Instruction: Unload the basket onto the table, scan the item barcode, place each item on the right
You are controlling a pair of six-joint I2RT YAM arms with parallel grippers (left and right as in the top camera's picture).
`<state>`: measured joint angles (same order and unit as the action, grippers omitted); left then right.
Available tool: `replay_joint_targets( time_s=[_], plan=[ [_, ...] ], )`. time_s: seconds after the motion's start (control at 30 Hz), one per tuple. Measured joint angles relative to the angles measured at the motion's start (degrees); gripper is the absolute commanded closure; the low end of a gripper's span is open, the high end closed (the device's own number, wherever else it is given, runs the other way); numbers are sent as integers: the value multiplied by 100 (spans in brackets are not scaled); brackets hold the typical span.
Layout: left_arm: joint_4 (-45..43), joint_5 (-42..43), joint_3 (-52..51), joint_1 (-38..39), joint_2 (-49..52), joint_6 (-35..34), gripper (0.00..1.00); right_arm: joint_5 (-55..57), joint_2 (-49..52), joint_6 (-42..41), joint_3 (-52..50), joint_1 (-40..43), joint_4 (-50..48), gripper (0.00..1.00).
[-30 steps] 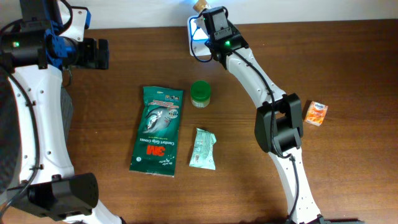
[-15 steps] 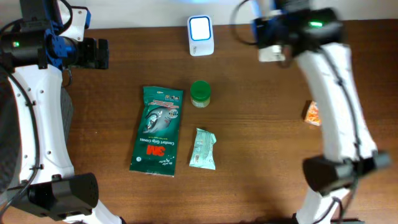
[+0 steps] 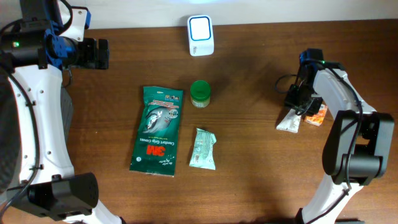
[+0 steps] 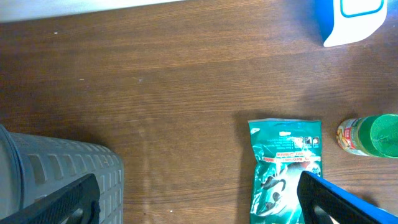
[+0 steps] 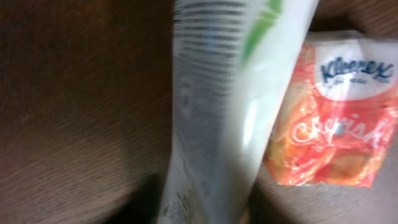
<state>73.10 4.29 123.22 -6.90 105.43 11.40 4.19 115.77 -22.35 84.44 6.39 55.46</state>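
The item, a white packet (image 3: 288,121) with fine black print, rests slanting on the table at the right, one end up at my right gripper (image 3: 300,102). In the right wrist view the white packet (image 5: 217,124) fills the middle, blurred, and the fingers show only as dark blurs at the bottom edge. I cannot tell whether the jaws still grip it. The scanner (image 3: 201,34), a white box with a lit blue face, stands at the table's back edge. My left gripper (image 3: 99,54) hangs open at the far left, and the left wrist view shows nothing between its fingertips (image 4: 199,205).
An orange Kleenex pack (image 3: 317,113) lies against the white packet. A green 3M glove pack (image 3: 157,129), a green-lidded jar (image 3: 200,93) and a small teal sachet (image 3: 203,149) lie mid-table. A grey basket (image 4: 56,180) sits below the left gripper.
My right arm has swung from the scanner at the back to the right side of the table and lowered the white packet beside the orange pack. The left arm is still.
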Motion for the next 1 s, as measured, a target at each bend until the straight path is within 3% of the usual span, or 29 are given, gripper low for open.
replay_joint_targets(
  time_s=[0.1, 0.2, 0.3, 0.37, 0.43, 0.67, 0.7, 0.73, 0.9, 1.0],
  plan=[
    [0, 0, 0, 0, 0, 0, 1, -284, -81, 531, 955, 70, 1292, 44],
    [-2, 0, 0, 0, 0, 0, 1, -1648, -238, 1414, 1928, -363, 1974, 44],
    [-7, -2, 0, 0, 0, 0, 1, -2509, -258, 2306, 1554, -1858, 1471, 37],
    [-4, 0, 0, 0, 0, 0, 1, -2476, -205, 2809, 1029, -2962, 859, 26],
    [-2, 0, 0, 0, 0, 0, 1, -2352, -120, 3204, 704, -3501, 282, 25],
    [-2, 0, 0, 0, 0, 0, 1, -2087, 356, 3936, 470, -3764, 234, 58],
    [-2, 0, 0, 0, 0, 0, 1, -2076, 356, 3943, 450, -3764, 238, 71],
    [-2, 0, 0, 0, 0, 0, 1, -2072, 448, 3963, 446, -3762, 236, 94],
    [-2, 0, 0, 0, 0, 0, 1, -2229, 538, 3624, 599, -3624, 557, 96],
    [-2, 0, 0, 0, 0, 0, 1, -2371, 243, 3171, 1279, -2826, 1051, 96]
  ],
)
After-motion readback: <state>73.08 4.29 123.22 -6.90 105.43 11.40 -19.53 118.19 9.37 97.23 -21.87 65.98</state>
